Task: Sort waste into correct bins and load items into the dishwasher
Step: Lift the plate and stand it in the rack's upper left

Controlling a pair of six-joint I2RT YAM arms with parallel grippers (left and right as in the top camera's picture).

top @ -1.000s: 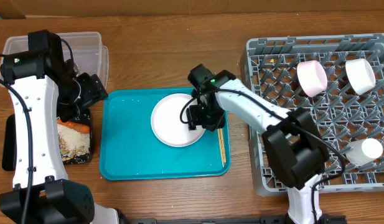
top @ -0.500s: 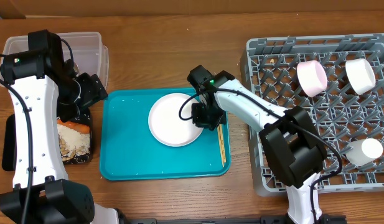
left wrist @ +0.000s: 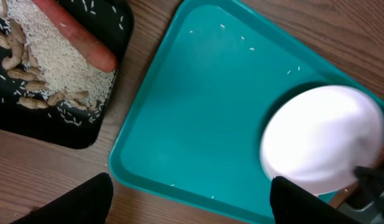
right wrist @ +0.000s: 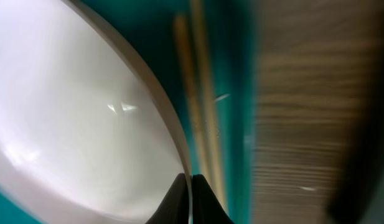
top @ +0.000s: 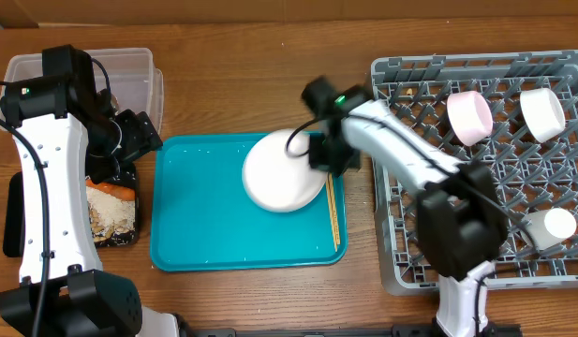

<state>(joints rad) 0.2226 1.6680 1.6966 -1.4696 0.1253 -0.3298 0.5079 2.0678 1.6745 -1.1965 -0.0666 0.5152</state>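
Over the teal tray, the right hand is clamped on the right rim of the white plate, which hangs tilted. Blur makes it hard to tell whether its far edge is clear of the tray. The wrist view shows only a thin pinch at the rim, with the chopsticks lying just beside it. A grip this shallow probably calls for a slow lift, clearing the tray lip and chopsticks before swinging right. The plate should then go on edge between free tines of the dish rack, away from the pink cup. The left hand hovers open near the black food tray.
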